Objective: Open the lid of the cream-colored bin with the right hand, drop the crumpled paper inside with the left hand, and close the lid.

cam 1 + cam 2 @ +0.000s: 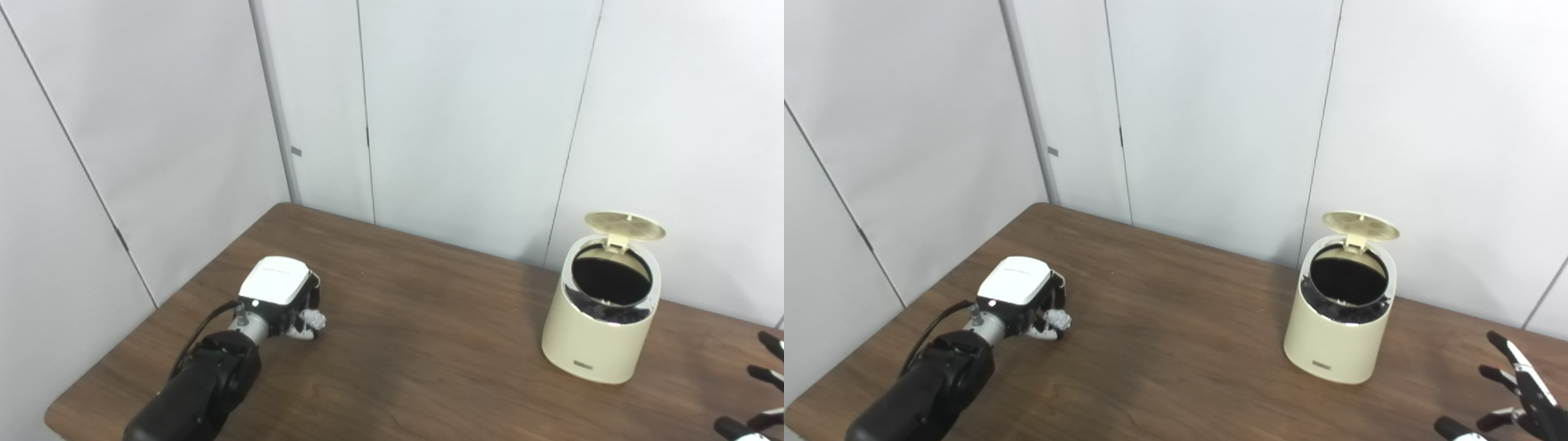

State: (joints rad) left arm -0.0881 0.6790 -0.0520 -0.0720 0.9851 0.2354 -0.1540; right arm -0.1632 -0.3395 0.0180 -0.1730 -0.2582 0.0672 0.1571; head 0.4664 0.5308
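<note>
**Paper in the left hand, bin lid up**

Left hand (1020, 297) sits low on the table (1176, 367), fingers curled round the crumpled paper (1058, 319). Well to the right, the cream bin (1340, 318) stands with its lid (1360, 225) flipped up. Right hand (1516, 398) is spread, holding nothing.

Left arm: forearm sheathed in matte black casing, with a thin black cable looping along its outer side to the wrist. Wrist section is bare silver metal. The left hand (1020, 298) carries a glossy white back plate with faint grey lettering and a small lit indicator at its base. The right hand (1516, 395) shows slim black fingers with white inner faces.
</note>
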